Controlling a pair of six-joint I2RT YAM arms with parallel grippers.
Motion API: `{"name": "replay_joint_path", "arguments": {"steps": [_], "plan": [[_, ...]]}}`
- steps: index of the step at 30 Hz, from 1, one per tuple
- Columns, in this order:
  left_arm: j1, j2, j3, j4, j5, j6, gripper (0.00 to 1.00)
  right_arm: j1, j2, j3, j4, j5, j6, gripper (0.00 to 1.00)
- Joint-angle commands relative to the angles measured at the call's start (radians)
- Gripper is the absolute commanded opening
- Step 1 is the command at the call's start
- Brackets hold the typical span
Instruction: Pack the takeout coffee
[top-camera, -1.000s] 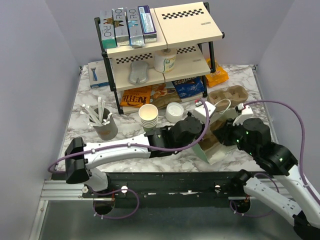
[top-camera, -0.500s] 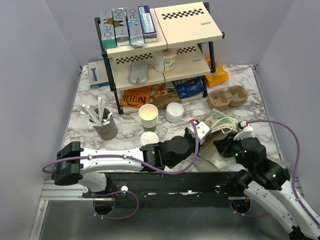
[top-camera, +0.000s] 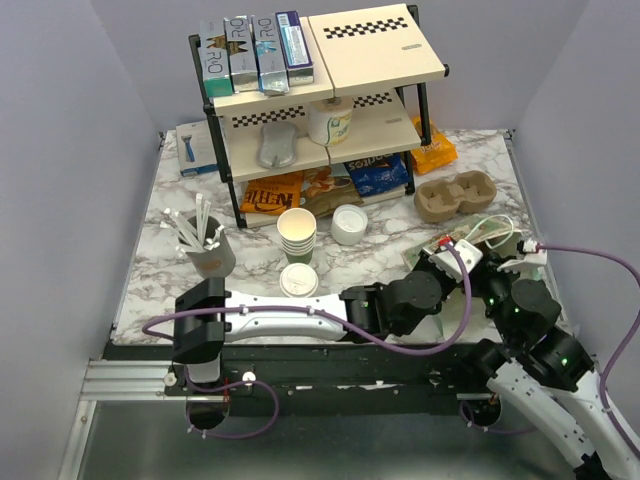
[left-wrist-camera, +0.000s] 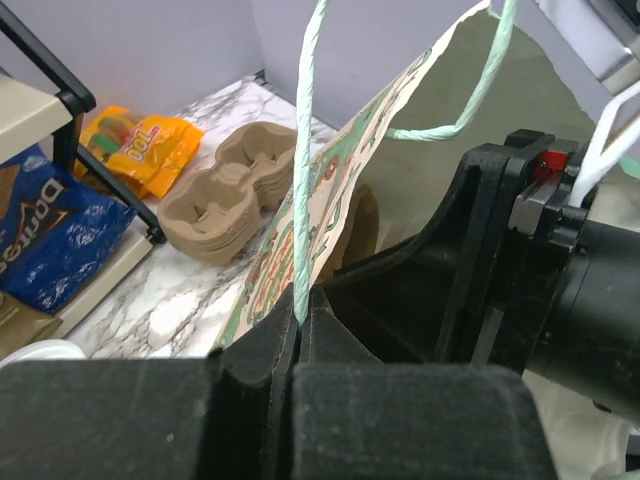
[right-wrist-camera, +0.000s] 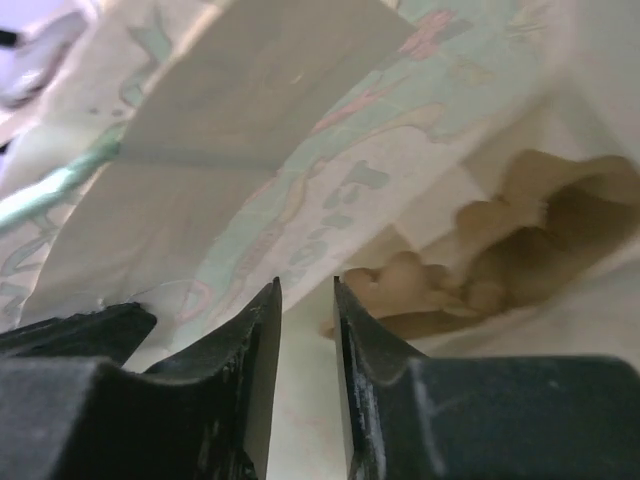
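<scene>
The takeout coffee (top-camera: 298, 281), a small cream cup with a white lid, stands on the marble just beyond my left forearm, with neither gripper touching it. My left gripper (left-wrist-camera: 298, 325) is shut on the pale green twisted handle (left-wrist-camera: 301, 180) of a printed paper bag (left-wrist-camera: 405, 130). It holds the bag (top-camera: 463, 243) up at the right front. My right gripper (right-wrist-camera: 306, 292) sits against the bag's printed paper (right-wrist-camera: 300, 190) with its jaws a little apart and nothing pinched. A brown moulded carrier (right-wrist-camera: 530, 240) shows inside the bag.
A stack of lidless cups (top-camera: 297, 234) and a white lid (top-camera: 349, 224) stand behind the coffee. An empty brown cup carrier (top-camera: 456, 195) lies at the back right, near the shelf rack (top-camera: 330, 90) and an orange snack bag (left-wrist-camera: 135, 140). A grey holder with stirrers (top-camera: 210, 250) is at the left.
My left arm swung right, holding the bag by its handle, and more of the coffee cup came into view. My right gripper shifted right and its jaws widened.
</scene>
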Motion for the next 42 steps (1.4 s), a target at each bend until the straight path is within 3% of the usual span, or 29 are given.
{"name": "replay_joint_path", "arguments": {"steps": [1,4,9,12,13,15,19,22,29,31,34,42], "plan": [[0.003,0.044,0.065,-0.022,-0.106,0.014,0.00,0.002,-0.041,-0.016,0.008,0.172,0.045,0.39],[0.021,0.064,0.109,-0.097,-0.096,-0.043,0.00,0.002,-0.055,0.032,-0.062,0.202,0.048,0.44],[0.052,0.076,0.154,-0.189,-0.021,-0.147,0.00,0.002,-0.022,0.073,-0.171,0.184,0.144,0.43],[0.056,0.090,0.186,-0.234,-0.035,-0.176,0.00,0.000,0.053,0.102,-0.258,0.166,0.282,0.35],[0.058,0.104,0.200,-0.252,-0.040,-0.187,0.00,0.002,0.077,0.108,-0.270,0.167,0.301,0.19],[0.061,0.115,0.235,-0.290,-0.038,-0.204,0.00,0.002,0.149,0.120,-0.261,0.160,0.304,0.09],[0.061,0.127,0.241,-0.294,-0.014,-0.233,0.00,0.002,0.225,0.099,-0.150,0.083,0.263,0.08],[0.061,0.136,0.267,-0.349,-0.012,-0.287,0.00,0.002,0.257,0.071,-0.119,0.089,0.293,0.01],[0.061,0.115,0.232,-0.358,0.006,-0.314,0.00,0.002,0.229,-0.045,-0.161,0.201,0.422,0.01],[0.061,0.107,0.223,-0.355,0.006,-0.319,0.00,0.002,0.251,-0.046,-0.123,0.160,0.381,0.01],[0.061,0.104,0.220,-0.358,0.006,-0.328,0.00,0.002,0.333,-0.018,-0.167,0.135,0.453,0.01],[0.061,0.090,0.204,-0.346,0.009,-0.319,0.00,-0.003,0.354,-0.018,-0.181,0.247,0.506,0.01]]}}
